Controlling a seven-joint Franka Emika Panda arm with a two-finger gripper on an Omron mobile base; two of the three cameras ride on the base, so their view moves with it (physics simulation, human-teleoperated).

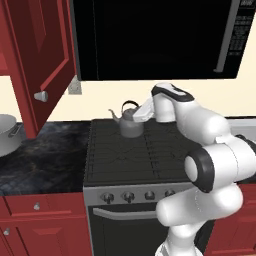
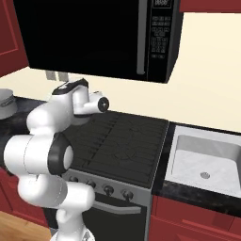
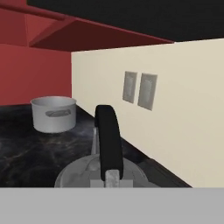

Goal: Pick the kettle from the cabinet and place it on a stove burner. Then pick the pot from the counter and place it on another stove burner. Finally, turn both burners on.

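The small grey metal kettle with the black arched handle (image 1: 131, 121) sits on a rear burner of the black gas stove (image 1: 131, 157), at centre of the left base view, so the first placement looks done. The gripper (image 3: 111, 178) is shut narrow at that handle (a grip, as far as the hand view tells). The wide silver two-handled pot (image 1: 7, 134) waits on the dark veined counter (image 1: 42, 157) at far left; moving it and lighting both burners remain.

The grey kettle (image 1: 131, 121) stood upright on a rear stove burner (image 1: 131, 134), black handle arched overhead. The silver pot (image 3: 54, 113) rested on the dark table (image 1: 45, 157), well apart.
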